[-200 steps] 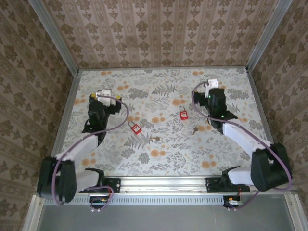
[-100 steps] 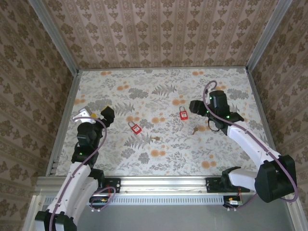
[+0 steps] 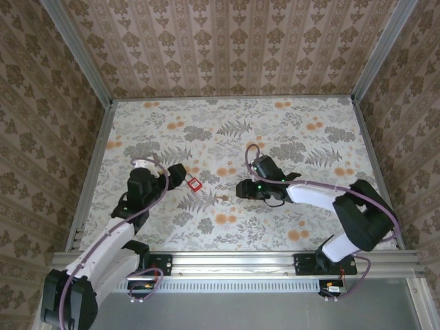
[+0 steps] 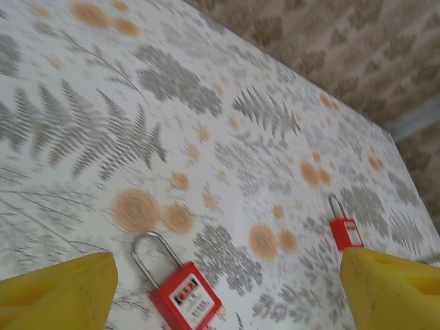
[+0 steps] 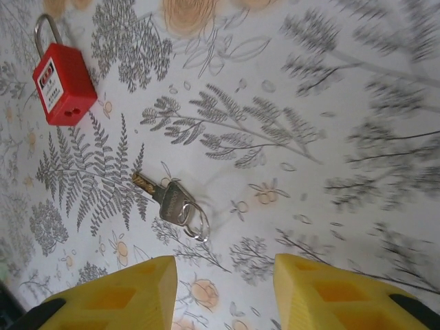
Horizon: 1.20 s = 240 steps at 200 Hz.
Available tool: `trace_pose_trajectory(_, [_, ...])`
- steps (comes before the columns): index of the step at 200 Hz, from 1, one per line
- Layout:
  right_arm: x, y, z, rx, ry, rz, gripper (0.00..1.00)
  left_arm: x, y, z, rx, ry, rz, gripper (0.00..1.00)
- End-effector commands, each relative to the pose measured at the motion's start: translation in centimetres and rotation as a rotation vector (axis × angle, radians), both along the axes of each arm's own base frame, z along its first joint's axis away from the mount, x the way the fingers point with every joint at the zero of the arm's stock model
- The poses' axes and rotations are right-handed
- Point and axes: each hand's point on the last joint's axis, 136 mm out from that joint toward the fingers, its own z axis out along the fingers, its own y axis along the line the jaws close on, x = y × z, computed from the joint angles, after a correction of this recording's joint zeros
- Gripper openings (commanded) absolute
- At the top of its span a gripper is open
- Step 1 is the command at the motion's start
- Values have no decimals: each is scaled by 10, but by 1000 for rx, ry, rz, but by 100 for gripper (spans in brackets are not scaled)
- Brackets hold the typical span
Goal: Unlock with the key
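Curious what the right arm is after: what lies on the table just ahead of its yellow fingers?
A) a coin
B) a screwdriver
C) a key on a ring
C: the right wrist view shows a key on a ring lying just beyond the open right gripper.

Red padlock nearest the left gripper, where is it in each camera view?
Top external: red padlock, centre-left, just right of the left gripper.
Left wrist: padlock at bottom centre.
Right wrist: padlock at top left.
Shared landmark: the key, right of it in top external, below it in right wrist.
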Motion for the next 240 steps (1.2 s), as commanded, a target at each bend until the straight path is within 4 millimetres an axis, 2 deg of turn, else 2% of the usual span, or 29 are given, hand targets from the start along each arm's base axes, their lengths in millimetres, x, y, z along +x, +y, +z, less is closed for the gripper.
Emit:
trace_pose_trajectory(1, [6, 26, 4, 137, 26, -2, 43, 3, -25, 22, 4, -75, -102, 85])
trace_pose_trajectory(32, [3, 31, -8, 133, 49, 9, 43, 3, -33, 10, 11, -34, -117, 85])
trace_pose_trajectory(98, [-5, 35, -22, 145, 87, 15, 43, 3, -29, -2, 26, -5, -97, 86])
trace_pose_trajectory(150, [-16, 36, -28, 141, 110, 18, 40, 5, -31, -3, 30, -4, -104, 86])
trace_pose_trajectory(197, [-11, 44, -30, 146, 112, 33, 36, 7, -35, -3, 26, 4, -120, 86])
trace_pose_trajectory(240, [-8, 44, -31, 129, 108, 32, 35, 7, -35, 0, 33, -2, -121, 86])
